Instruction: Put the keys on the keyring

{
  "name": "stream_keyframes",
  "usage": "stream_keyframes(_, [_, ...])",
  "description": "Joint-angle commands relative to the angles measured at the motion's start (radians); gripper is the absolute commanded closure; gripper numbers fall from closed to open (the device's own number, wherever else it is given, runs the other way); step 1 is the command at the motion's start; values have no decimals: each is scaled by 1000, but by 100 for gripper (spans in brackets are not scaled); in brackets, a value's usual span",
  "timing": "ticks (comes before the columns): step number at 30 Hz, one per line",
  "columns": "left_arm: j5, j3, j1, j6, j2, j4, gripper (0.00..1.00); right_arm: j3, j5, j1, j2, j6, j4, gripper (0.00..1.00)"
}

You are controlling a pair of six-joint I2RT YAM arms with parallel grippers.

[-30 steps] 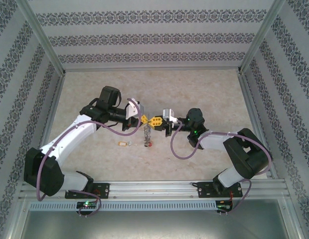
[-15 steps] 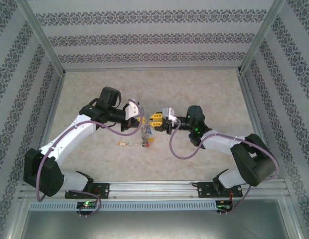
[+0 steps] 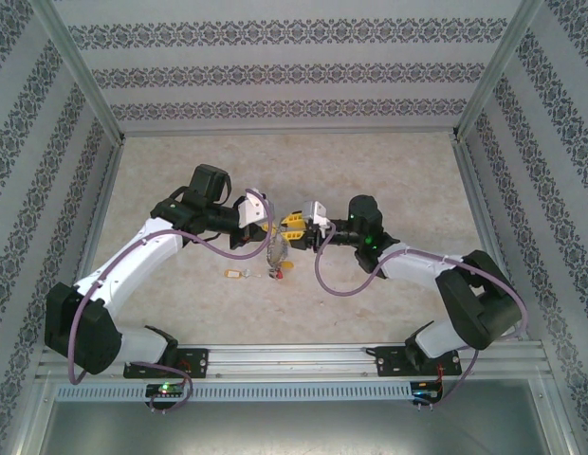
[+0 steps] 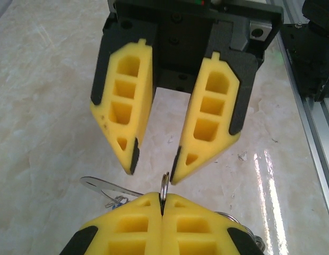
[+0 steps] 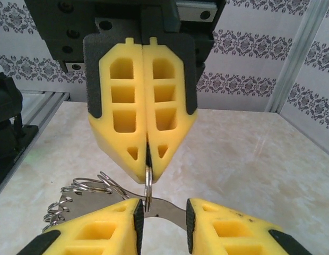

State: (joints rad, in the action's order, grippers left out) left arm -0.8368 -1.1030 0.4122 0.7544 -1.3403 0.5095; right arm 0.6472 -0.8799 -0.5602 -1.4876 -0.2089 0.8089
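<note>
Yellow left claw point(image 5: 147, 172) clenches the keyring point(image 5: 147, 194); your right claw point(image 4: 153, 171), released, sits just before it. Next, probably close squarely.

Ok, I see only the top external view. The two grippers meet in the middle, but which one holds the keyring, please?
Observer: The left gripper is shut on the keyring, pinching its edge.
Operator: And the right one?
Observer: The right gripper is open; the ring stands in its gap, close to one finger.
Operator: Is anything hanging on it?
Observer: A flat metal piece and some wire loops sit beside it; threaded or not, I cannot tell.
</note>
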Motion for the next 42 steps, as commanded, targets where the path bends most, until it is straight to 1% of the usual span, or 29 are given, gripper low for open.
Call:
stream_keyframes(1, [-42, -41, 8, 25, -9, -5, 100, 29, -32, -15, -22, 7, -1, 72])
stream_keyframes(3, [-48, -41, 9, 25, -12, -7, 100, 30, -32, -19, -26, 6, 1, 73])
stream_keyframes(5, [-54, -42, 10, 26, -17, -5, 100, 34, -38, -22, -31, 6, 2, 76])
stream_keyframes(9, [-54, -49, 12, 36, -27, 17, 100, 36, -38, -23, -29, 6, 10, 89])
stream_keyframes(11, [-58, -48, 12, 32, -27, 16, 100, 38, -40, -23, -26, 6, 12, 100])
stream_keyframes(12, [-59, -43, 12, 11, -20, -3, 99, 38, -41, -22, -25, 6, 15, 100])
stream_keyframes(14, [-67, -24, 11, -51, 2, -51, 74, 23, -52, -21, -18, 8, 49, 100])
stream_keyframes(15, [-83, -16, 11, -49, 20, -48, 65, 9, -60, -21, -11, 9, 81, 100])
stream_keyframes(17, [-112, -1, 10, -21, 56, -26, 61, -22, -71, -21, 10, 11, 137, 100])
stream_keyframes(22, [-145, 38, 11, 33, 135, 28, 60, -108, -88, -23, 80, -35, 254, 100])
stream_keyframes(25, [-168, 57, 11, 19, 163, 6, 60, -133, -94, -27, 115, -91, 252, 100])
stream_keyframes(27, [-208, 56, 10, 14, 167, 0, 60, -139, -85, -33, 130, -100, 252, 100])
stream_keyframes(30, [-255, 53, 14, 45, 166, 11, 60, -146, -74, -45, 151, -126, 253, 100])
stream_keyframes(35, [-238, 78, 21, 32, 169, -44, 59, -145, -66, -58, 172, -156, 245, 100])
stream_keyframes(42, [-224, 109, 37, 45, 184, -96, 59, -141, -57, -64, 171, -143, 267, 100])
